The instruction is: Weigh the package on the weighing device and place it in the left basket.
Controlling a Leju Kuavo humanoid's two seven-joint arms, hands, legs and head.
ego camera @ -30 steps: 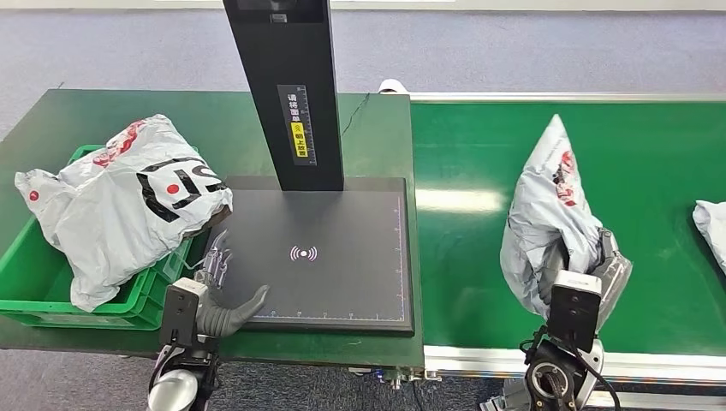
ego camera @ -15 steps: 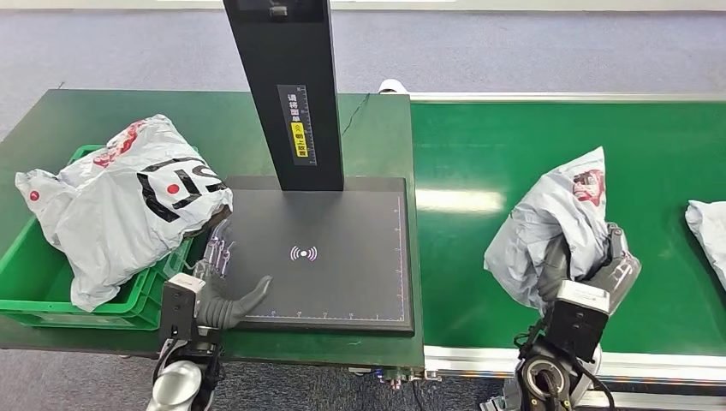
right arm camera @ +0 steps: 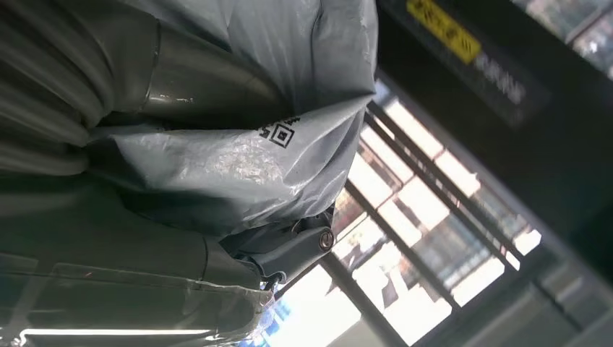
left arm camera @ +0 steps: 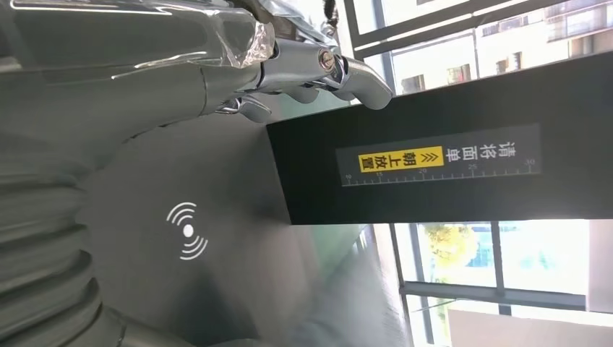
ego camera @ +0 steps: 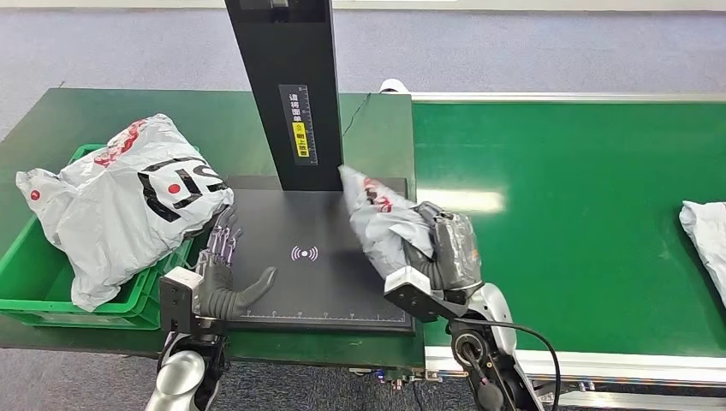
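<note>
Package [ego camera: 381,218] in right hand [ego camera: 441,253] over weighing device [ego camera: 321,282]

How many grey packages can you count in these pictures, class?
3: one package piled in the green basket on the left, one held by the right hand over the scale, one at the belt's right edge. More may lie hidden underneath in the basket.

High forward-down head view; close, turned wrist views; shared black scale platform [ego camera: 325,257] and post [left arm camera: 448,166].
</note>
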